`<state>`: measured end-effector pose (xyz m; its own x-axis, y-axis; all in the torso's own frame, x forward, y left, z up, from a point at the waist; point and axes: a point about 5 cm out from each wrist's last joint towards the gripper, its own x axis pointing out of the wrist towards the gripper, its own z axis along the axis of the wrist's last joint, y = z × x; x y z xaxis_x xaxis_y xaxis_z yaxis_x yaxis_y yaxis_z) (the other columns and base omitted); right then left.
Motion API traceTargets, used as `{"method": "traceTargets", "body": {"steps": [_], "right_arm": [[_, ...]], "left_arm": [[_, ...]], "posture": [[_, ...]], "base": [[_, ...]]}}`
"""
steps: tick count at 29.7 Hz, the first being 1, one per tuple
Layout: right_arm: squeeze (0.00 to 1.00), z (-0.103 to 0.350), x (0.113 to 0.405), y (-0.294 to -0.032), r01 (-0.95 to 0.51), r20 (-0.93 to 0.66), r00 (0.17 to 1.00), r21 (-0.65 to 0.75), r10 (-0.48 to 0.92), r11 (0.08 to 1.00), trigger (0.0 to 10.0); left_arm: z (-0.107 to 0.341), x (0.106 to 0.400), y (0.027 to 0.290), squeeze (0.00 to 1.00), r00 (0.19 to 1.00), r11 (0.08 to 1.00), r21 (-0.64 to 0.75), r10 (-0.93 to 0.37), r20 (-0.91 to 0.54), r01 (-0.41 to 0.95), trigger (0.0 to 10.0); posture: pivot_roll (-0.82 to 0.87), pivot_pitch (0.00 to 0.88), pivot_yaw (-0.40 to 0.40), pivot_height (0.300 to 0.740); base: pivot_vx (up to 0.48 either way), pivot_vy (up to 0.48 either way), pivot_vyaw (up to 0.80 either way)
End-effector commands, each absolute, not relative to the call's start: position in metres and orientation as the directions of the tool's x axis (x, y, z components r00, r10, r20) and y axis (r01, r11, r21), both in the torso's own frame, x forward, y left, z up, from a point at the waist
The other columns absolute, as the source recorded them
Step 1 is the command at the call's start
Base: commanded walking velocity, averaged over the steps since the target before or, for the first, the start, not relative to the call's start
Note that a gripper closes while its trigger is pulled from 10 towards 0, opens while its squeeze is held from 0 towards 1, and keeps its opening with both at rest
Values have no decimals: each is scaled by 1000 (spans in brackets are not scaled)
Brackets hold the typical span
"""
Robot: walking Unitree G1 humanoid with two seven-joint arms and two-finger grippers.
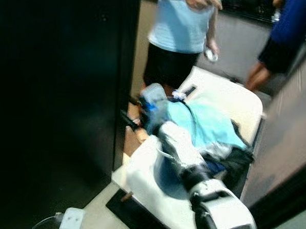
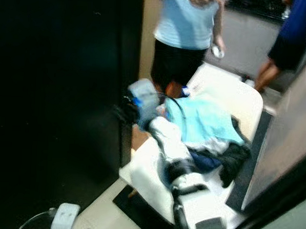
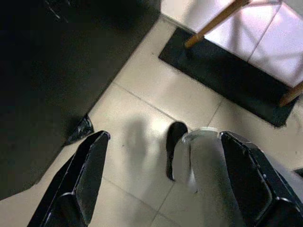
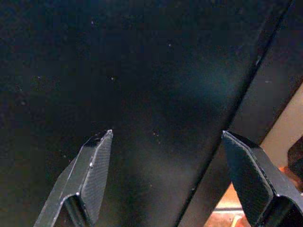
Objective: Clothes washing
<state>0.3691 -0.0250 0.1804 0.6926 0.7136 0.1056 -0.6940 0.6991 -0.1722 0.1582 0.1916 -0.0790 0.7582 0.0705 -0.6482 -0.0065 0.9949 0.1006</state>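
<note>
Ahead of the right gripper (image 4: 165, 175), whose two black fingers stand spread wide with nothing between them, rises a tall black panel (image 4: 142, 71), likely the side of a cabinet or an appliance; its surface takes up the robot's left half of the head views. The gripper's own tip sits beside that panel's edge at the far end of the silver right arm (image 1: 184, 152), which reaches forward across a white chair (image 1: 231, 98). Just to the right of that arm, heaped on the chair seat, lie the clothes: a light turquoise garment (image 1: 211, 125) on top, with dark blue and black pieces (image 1: 235, 162) under it and spilling toward the chair's near right corner. A black mat (image 1: 137, 213) lies on the pale tiled floor (image 3: 156, 94) below the chair.

Beyond the gripper stands a person in a light blue shirt (image 1: 181, 23) and black shorts, close behind the chair, and a second person in a dark blue top (image 1: 293, 24) stands further right.

The left gripper (image 3: 163, 175) hangs low over the floor tiles, its fingers likewise wide apart and empty; between them show the robot's grey leg and dark foot (image 3: 177, 142), with wooden chair legs (image 3: 213, 23) and the mat beyond.
</note>
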Motion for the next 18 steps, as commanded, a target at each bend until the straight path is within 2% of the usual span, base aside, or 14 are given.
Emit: {"method": "traceTargets", "body": {"steps": [1, 7, 11, 18], "right_arm": [[0, 178, 377, -43, -639, 79, 753, -151, 654, 754, 10000], [0, 179, 379, -46, -618, 76, 770, -156, 634, 770, 10000], [0, 180, 379, -44, -616, 82, 772, -152, 631, 773, 10000], [0, 181, 379, -41, -618, 81, 771, -147, 632, 772, 10000]], "left_arm": [[-86, 148, 190, 0, 715, 996, 78, 78, -695, -34, 10000], [-89, 146, 189, 0, 699, 997, 64, 74, -711, -40, 10000], [-90, 147, 185, 0, 687, 999, 35, 48, -725, -34, 10000], [-90, 148, 189, 0, 689, 996, 69, 83, -720, -48, 10000]], "posture": [[184, 0, -112, 740], [181, 0, -113, 740], [176, 0, -105, 740], [182, 0, -99, 740]], "base": [[0, 0, 0], [0, 0, 0], [0, -445, 0], [0, 0, 0]]}}
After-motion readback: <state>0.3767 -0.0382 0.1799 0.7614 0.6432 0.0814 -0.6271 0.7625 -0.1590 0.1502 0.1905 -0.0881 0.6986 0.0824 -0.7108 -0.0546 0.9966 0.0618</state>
